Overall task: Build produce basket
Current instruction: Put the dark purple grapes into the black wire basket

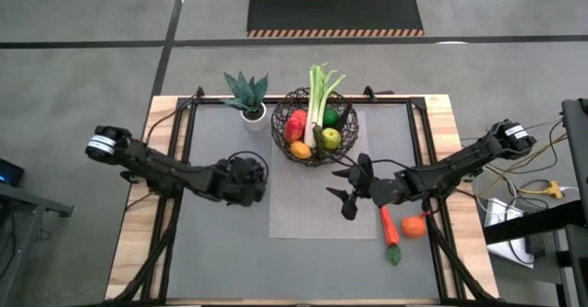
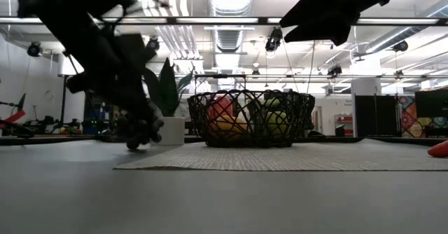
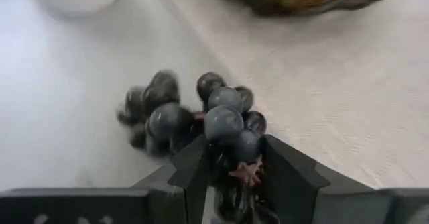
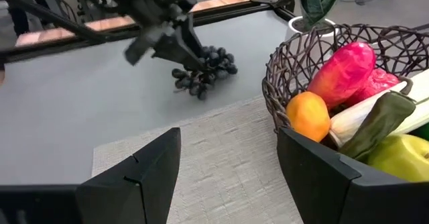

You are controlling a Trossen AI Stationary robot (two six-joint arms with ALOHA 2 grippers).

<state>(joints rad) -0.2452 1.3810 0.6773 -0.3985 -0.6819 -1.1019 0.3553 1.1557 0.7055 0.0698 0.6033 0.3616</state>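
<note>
Dark wire basket in the high view already holds a leek, red, green and orange fruit, while a carrot and an orange fruit lie on the table by the waiting right gripper, fingers spread and empty. Left wrist view: the left gripper has its fingers clamped on the grapes, low over the table beside the mat. Right wrist view shows that same grip from afar, so I judge the job past halfway; no writing is readable anywhere.

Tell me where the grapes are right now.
The grapes lie on the grey table left of the basket, near the white plant pot, between the left pincer's fingers.
</note>
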